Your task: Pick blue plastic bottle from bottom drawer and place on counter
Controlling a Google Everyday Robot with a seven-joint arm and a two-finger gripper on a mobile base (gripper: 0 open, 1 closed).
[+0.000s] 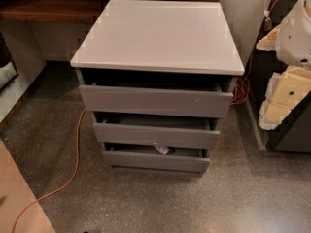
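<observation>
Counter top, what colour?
Plain white counter, clearest in the camera view. The gripper sits at the right edge, clear of the counter.

There's the bottom drawer [155, 161], the lowest of three flat grey fronts, pulled out a little way. In the gap behind its front lies the blue plastic bottle [163, 149], at a slant (only a pale, whitish sliver of it shows). Up top, the counter [160, 35], a smooth, white, squarish slab, caps the cabinet. The gripper [285, 93] hangs at the far right, well apart from the drawers.
</observation>
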